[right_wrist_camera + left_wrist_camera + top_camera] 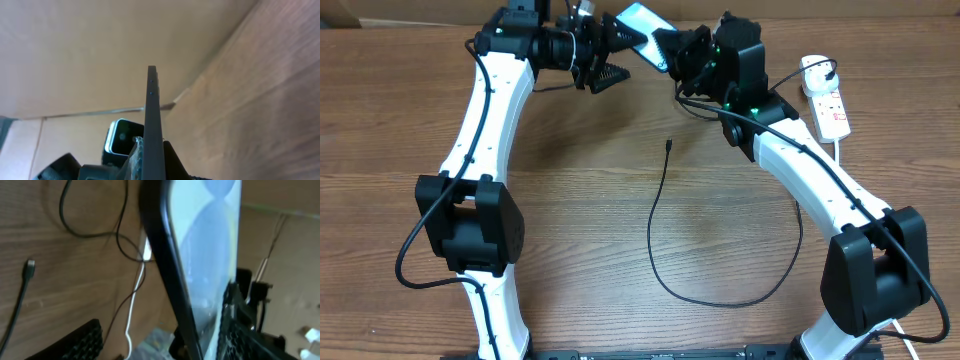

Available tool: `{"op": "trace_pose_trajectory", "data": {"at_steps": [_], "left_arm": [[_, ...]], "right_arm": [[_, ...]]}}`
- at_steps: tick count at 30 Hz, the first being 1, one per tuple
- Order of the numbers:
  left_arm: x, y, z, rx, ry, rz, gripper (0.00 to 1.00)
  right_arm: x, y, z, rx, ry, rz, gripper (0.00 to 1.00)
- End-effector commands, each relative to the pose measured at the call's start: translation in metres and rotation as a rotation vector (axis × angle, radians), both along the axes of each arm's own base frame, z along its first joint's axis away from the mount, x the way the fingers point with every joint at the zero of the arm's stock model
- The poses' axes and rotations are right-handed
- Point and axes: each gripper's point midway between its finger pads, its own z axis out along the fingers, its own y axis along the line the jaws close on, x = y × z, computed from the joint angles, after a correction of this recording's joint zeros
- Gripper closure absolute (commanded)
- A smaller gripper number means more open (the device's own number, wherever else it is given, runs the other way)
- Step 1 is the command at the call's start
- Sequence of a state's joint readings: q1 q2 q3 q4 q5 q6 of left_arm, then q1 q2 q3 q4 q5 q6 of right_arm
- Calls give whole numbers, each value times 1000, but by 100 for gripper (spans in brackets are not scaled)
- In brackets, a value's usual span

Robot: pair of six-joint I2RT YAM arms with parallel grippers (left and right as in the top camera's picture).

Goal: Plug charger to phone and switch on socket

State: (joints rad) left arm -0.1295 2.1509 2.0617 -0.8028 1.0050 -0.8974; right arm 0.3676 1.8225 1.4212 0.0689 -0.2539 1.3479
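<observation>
Now the right gripper (663,52) clamps the phone (638,22) at 12 o'clock — left gripper (615,52) seemingly spread apart around it; releasing early could drop it.

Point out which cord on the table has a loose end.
The thin black charger cable: its connector tip lies free on the table. The thick white cord runs from the socket.

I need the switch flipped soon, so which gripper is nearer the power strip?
Right. The right gripper, holding the phone, is off to one side of the power strip; the left gripper sits farther off, on the phone's other side.
</observation>
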Motion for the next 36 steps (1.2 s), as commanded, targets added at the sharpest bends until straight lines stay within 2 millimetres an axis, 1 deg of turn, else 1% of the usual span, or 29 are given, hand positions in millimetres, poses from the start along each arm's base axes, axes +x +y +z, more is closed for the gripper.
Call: {"op": "trace_pose_trajectory", "data": {"at_steps": [1, 5, 10, 12, 17, 19, 25, 29, 36], "left_arm": [[17, 5, 18, -27, 25, 104, 28], [32, 4, 34, -69, -19, 146, 30], [37, -2, 40, -83, -43, 154, 35], [36, -4, 40, -81, -44, 152, 40], [37, -6, 39, -71, -47, 160, 57], [38, -5, 38, -69, -47, 165, 59], [39, -5, 39, -74, -35, 176, 62], [43, -5, 43, -82, -61, 183, 66], [52, -4, 53, -107, -79, 221, 67]], "right_arm": [[-1, -7, 48, 55, -83, -42, 96], [-1, -6, 49, 93, -61, -41, 96], [-4, 0, 54, 126, -63, -11, 96], [-5, 1, 58, 136, -77, -1, 96], [-8, 7, 67, 195, -75, 34, 96], [-10, 10, 68, 198, -74, 52, 96], [-13, 12, 66, 212, -54, 68, 96], [-15, 15, 67, 215, -50, 90, 96], [-20, 19, 67, 260, -11, 115, 96]]}}
